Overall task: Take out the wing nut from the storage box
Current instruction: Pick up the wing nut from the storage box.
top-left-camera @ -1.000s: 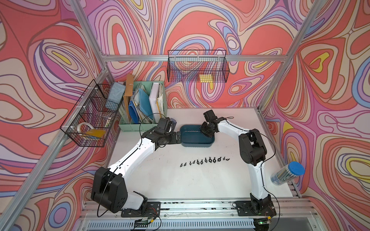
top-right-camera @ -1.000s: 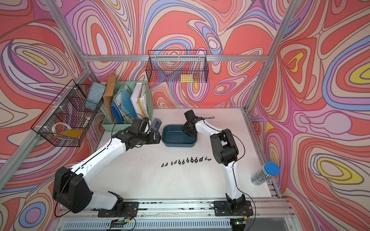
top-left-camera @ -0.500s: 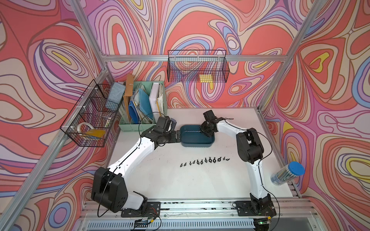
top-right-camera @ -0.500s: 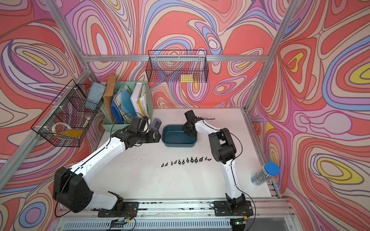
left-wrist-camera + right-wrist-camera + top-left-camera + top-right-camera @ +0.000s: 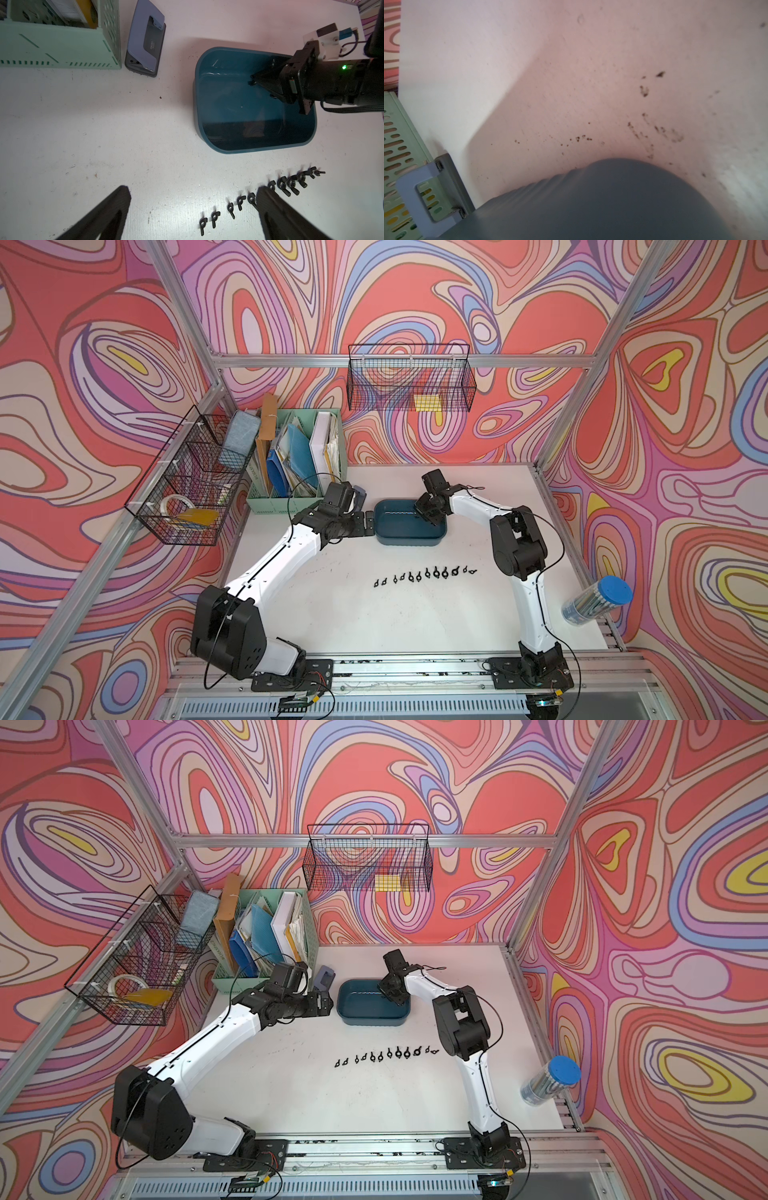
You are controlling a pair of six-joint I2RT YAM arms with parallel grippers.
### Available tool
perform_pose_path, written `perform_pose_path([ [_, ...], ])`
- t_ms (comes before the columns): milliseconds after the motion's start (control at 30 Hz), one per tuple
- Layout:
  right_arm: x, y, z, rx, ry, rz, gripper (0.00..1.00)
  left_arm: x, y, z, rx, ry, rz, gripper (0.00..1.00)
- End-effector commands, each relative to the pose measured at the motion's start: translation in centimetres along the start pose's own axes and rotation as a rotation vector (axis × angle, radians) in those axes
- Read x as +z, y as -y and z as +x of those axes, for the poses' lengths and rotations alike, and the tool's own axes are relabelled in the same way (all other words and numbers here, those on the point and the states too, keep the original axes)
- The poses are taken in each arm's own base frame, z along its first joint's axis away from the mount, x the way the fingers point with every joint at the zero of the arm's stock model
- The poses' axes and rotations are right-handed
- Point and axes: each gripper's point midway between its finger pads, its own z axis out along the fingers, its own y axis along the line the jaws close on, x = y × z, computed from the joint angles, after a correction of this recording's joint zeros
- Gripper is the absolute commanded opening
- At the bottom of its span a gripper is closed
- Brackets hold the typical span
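Storage box (image 5: 409,536) mid-frame in both top views, on the desk (image 5: 374,614). Right gripper (image 5: 252,80) reaches into its right half, jaws closed; small dark piece (image 5: 250,83) at the tips, cannot tell whether gripped. Left gripper (image 5: 368,523) hovers just left of the box, jaws wide. Row of wing nuts (image 5: 424,574) lies on the desk below the box.

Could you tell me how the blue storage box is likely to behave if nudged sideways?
The storage box looks shallow and wide-based, so it probably won't tip. Smooth plastic on the smooth table would likely slide. It looks nearly empty, so probably light.
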Motion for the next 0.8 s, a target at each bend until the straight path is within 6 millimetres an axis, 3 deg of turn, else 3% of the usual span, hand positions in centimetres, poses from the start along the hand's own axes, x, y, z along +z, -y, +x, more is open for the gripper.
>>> perform_pose_path([
  [0,0.4,1.6,0.4,-0.01,-0.012,0.041,0.01,-0.4,-0.3,-0.2,0.003,-0.006,-0.014,0.99],
  [233,-1.0,-0.5,0.0,-0.066,0.009,-0.054,0.0,-0.5,-0.1,-0.1,-0.007,-0.008,0.0,0.98],
  [500,-4.3,-2.5,-0.1,-0.144,0.042,-0.167,0.0,-0.9,0.7,-0.1,-0.044,0.004,0.051,0.89],
  [700,-5.8,-2.3,0.3,-0.207,0.049,-0.169,0.0,-0.6,1.5,0.3,-0.088,-0.013,0.104,0.87],
  [767,-5.5,-1.9,0.5,-0.231,0.029,-0.142,0.08,-0.4,1.5,0.7,-0.1,-0.021,0.113,0.87],
])
